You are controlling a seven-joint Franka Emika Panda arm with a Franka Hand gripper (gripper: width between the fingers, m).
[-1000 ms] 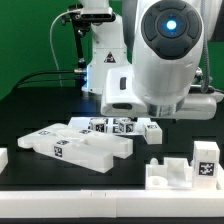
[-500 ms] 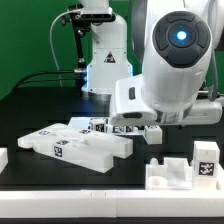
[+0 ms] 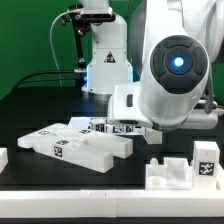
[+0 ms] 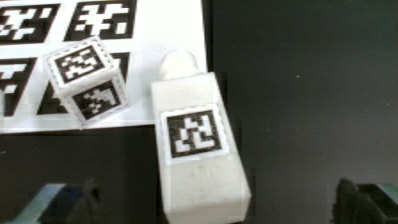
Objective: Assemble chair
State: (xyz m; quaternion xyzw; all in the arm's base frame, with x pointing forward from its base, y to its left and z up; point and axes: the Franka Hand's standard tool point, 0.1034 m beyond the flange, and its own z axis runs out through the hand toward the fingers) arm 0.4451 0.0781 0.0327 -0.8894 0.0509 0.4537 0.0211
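The chair is in loose white pieces on the black table. In the wrist view a long white bar with a square tag lies lengthwise between the fingers of my gripper. The dark fingertips stand wide apart with a gap on each side of the bar, so the gripper is open and touches nothing. A small tagged block sits beside the bar's far end. In the exterior view the arm's bulky wrist hides the fingers. Flat tagged slabs lie at the exterior view's left.
The marker board lies under the small block. Small tagged pieces and a white block sit behind the slabs. A notched white piece with a tag stands at the front right. A low white rail borders the front.
The arm's wrist has shifted toward the exterior view's right and come lower over the small pieces. The jaws have stayed wide; no piece has moved.
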